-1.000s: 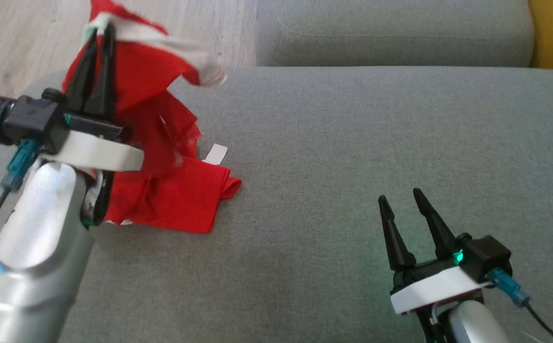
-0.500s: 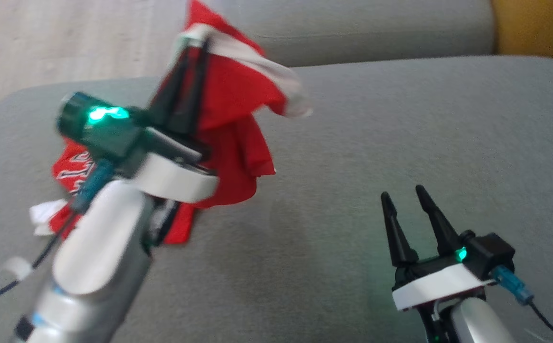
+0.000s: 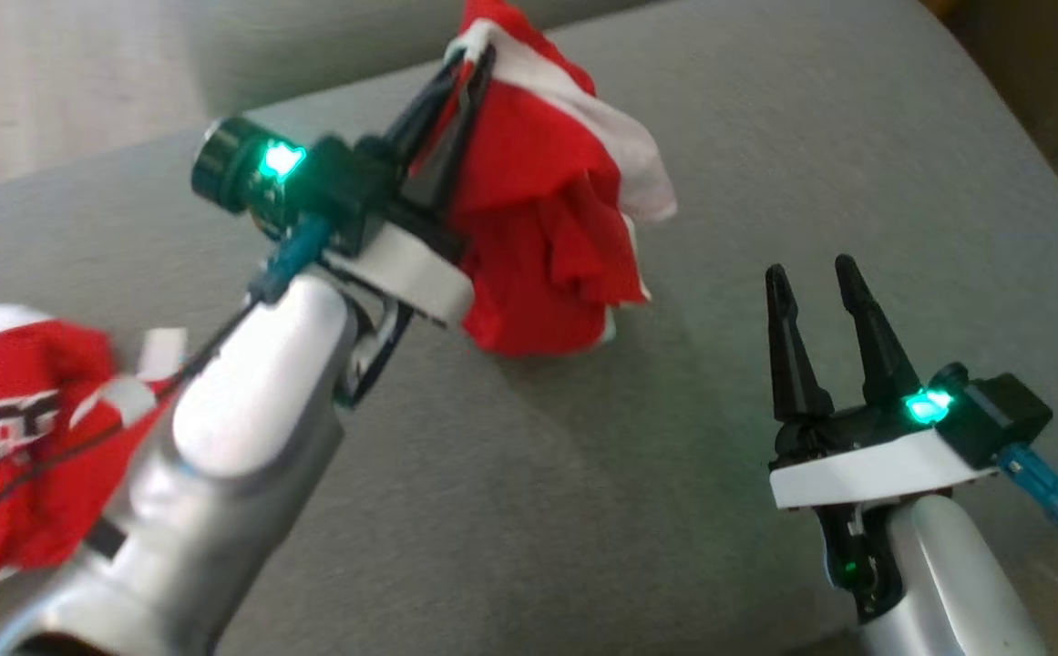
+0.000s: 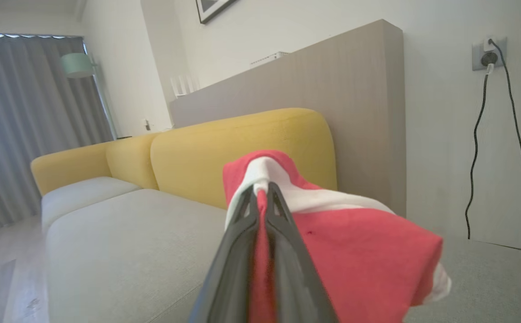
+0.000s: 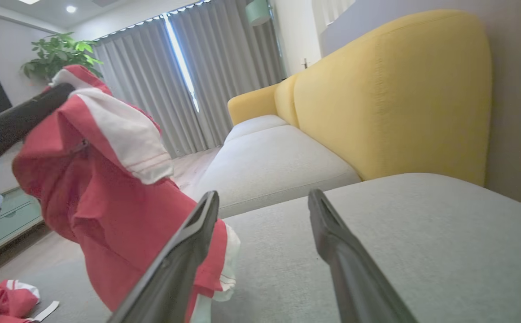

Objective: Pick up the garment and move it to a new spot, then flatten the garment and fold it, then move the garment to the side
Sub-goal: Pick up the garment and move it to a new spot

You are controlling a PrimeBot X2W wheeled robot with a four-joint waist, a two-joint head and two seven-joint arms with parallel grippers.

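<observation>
A red garment (image 3: 547, 228) with white trim hangs bunched from my left gripper (image 3: 476, 56), which is shut on its top edge above the grey sofa cushion (image 3: 583, 510). Its lower end reaches down to about the cushion's surface. In the left wrist view the closed fingertips (image 4: 247, 197) pinch the red and white cloth (image 4: 368, 251). My right gripper (image 3: 811, 273) stands open and empty to the right of the garment, low over the cushion. In the right wrist view the garment (image 5: 107, 197) hangs just left of its spread fingers (image 5: 197, 233).
A second red garment (image 3: 9, 419) with lettering lies crumpled at the cushion's left, partly behind my left forearm, with a white tag (image 3: 159, 351) beside it. The same heap (image 5: 4, 303) shows low on the left in the right wrist view. Yellow backrests (image 5: 399, 89) rise behind the grey seats.
The left gripper has carried the hanging garment rightward across the cushion, toward the right gripper. The head view has also shifted. The other red garment stays behind at the left.
</observation>
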